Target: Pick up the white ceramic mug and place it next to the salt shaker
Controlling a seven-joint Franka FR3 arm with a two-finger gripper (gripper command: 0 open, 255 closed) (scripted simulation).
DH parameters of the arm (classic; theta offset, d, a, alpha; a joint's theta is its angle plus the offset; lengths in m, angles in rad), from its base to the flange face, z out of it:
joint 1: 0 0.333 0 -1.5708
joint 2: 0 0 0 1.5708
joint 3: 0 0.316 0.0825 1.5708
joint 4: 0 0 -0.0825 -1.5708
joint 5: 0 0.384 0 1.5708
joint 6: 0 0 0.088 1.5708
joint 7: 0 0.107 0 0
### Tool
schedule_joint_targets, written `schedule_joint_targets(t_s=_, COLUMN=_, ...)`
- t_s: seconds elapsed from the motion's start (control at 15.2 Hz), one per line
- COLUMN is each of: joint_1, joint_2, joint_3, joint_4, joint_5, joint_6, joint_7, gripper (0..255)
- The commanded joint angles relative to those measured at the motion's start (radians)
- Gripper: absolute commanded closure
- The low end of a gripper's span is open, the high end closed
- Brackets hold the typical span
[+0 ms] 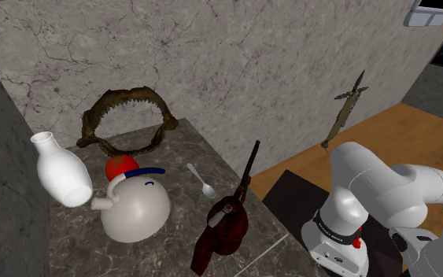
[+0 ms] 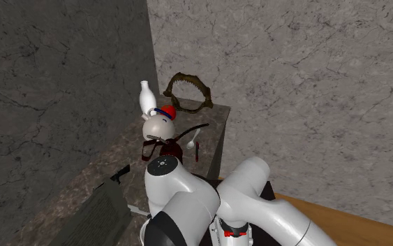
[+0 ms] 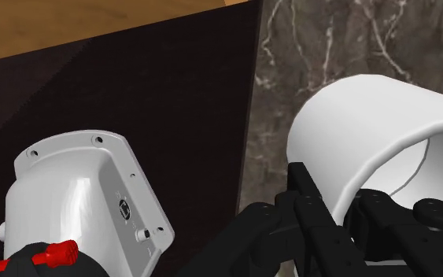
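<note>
**Approach done: the mug is at the jaws, its rim between the fingers**

Our gripper [image 3: 345,206] is at the mug, over the counter. Its black fingers appear to stand apart, with white showing between them, and they have the mug's wall between them. At the jaws curves the hollow white mug. Off to one side of them the arm's base [image 3: 86,197] sits on the dark stand [image 3: 172,94], whose edge meets the marbled counter [image 3: 330,47].

We judge the task to be at the grasp of the mug. The next move calls for securing the grip on the mug's wall and carrying it to the salt shaker.

The mug [image 1: 137,208] is right at the jaws, its wall between the fingers. It is a white open cylinder; the round white thing on the counter is a kettle, with a red object behind it. Roughly between the jaws and the kettle lie a dark red object [image 1: 226,220] and a spoon [image 1: 202,181], so we would travel high over both. Beyond the kettle, farther from the jaws, is the white bottle-shaped thing we take for the salt shaker [image 1: 58,169]. It is tilted and just beside the kettle, and we cannot tell whether they touch. Farthest off, a toothed bone arch [image 1: 125,118] leans at the wall.

Walls close the counter's far sides. Open room lies overhead and along the edge nearest the jaws. Lifting the mug straight up first should spare the shaker.
</note>
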Motion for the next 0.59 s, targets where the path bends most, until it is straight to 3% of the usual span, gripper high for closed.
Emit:
schedule_joint_targets(t_s=0.0, joint_1=0.006, joint_2=-0.002, joint_3=0.019, joint_4=-0.008, joint_5=0.018, joint_6=0.006, joint_7=0.001, gripper=255)
schedule_joint_targets(t_s=0.46, joint_1=0.006, joint_2=-0.002, joint_3=0.019, joint_4=-0.008, joint_5=0.018, joint_6=0.006, joint_7=0.001, gripper=255)
schedule_joint_targets(t_s=0.53, joint_1=0.006, joint_2=-0.002, joint_3=0.019, joint_4=-0.008, joint_5=0.018, joint_6=0.006, joint_7=0.001, gripper=0)
